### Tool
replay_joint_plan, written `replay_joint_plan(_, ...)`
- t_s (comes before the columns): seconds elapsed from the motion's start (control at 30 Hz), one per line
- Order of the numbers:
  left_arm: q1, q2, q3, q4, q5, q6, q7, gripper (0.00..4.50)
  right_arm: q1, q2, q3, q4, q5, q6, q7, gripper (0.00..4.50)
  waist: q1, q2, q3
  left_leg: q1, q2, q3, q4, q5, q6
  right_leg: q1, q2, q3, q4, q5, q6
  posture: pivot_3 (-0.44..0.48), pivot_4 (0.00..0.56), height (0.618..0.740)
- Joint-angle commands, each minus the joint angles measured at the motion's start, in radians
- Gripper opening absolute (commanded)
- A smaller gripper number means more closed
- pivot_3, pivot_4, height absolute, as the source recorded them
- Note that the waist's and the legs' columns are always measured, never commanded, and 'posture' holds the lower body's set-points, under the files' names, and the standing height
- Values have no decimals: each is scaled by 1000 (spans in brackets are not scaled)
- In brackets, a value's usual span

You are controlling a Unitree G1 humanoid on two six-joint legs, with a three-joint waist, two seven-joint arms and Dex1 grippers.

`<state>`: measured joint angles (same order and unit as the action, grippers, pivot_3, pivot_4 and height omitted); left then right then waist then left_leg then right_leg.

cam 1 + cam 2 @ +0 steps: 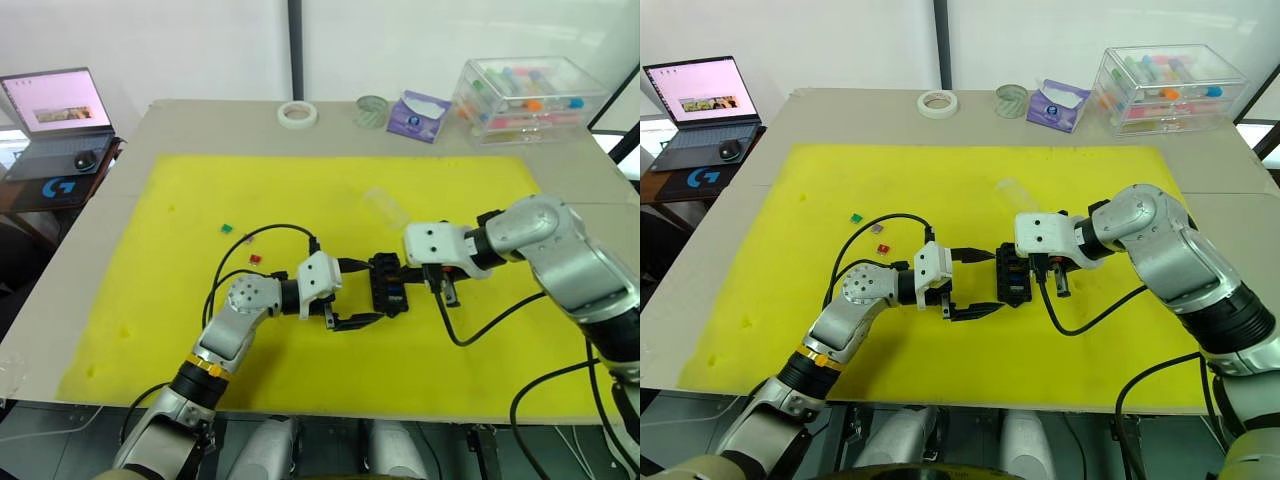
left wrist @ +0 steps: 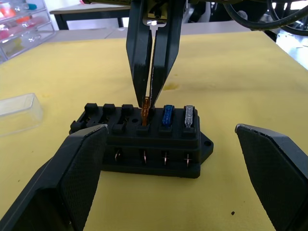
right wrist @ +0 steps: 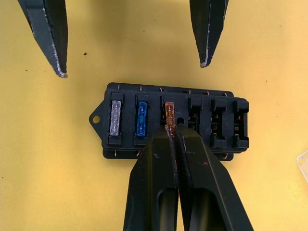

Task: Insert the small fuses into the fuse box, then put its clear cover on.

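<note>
The black fuse box (image 1: pixel 388 285) lies mid-mat. A grey fuse (image 3: pixel 115 117) and a blue fuse (image 3: pixel 142 118) sit in its first two slots. My right gripper (image 3: pixel 169 129) is shut on an orange fuse (image 2: pixel 146 107) standing in the third slot. Three slots beside it are empty. My left gripper (image 1: pixel 360 293) is open, with both fingers just short of the box and not touching it. Green (image 1: pixel 227 228), pinkish (image 1: pixel 246 238) and red (image 1: pixel 255 259) fuses lie loose on the mat, to the left. The clear cover (image 1: pixel 385 207) rests behind the box.
A yellow mat (image 1: pixel 150 300) covers the table. Along the back edge stand a tape roll (image 1: pixel 297 114), a glass jar (image 1: pixel 371 110), a purple tissue pack (image 1: pixel 418 115) and a large clear storage case (image 1: pixel 530 98). A laptop (image 1: pixel 58 120) sits far left.
</note>
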<state>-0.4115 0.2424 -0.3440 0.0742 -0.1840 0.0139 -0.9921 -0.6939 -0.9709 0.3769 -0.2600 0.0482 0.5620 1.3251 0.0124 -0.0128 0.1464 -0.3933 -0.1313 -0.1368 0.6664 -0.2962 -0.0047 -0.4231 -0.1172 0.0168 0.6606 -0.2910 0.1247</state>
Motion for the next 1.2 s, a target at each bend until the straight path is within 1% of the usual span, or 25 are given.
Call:
replay_joint_plan(0.03,5,1,-7,-38,1,-2,2,4452,-23,8,1,3,-21,1,-1,0,0,0,0,0,0,0,0,0,0,0,0,0,0,0,0,0,150,740)
replay_joint_plan(0.57,15,4,-9,-44,4,-9,10,4452,-22,21,17,-6,-43,56,3,0,0,0,0,0,0,0,0,0,0,0,0,0,0,0,0,0,150,740)
replay_joint_plan(0.9,23,8,-7,-57,-2,-6,18,4452,-21,34,-2,-21,-20,88,-5,0,-1,0,0,0,0,0,0,0,0,0,0,0,0,0,0,0,150,740)
replay_joint_plan(1.2,11,6,-5,-37,2,-13,16,4452,-25,16,-44,-57,20,135,6,0,-1,0,0,0,0,0,0,0,0,0,0,0,0,0,0,0,150,740)
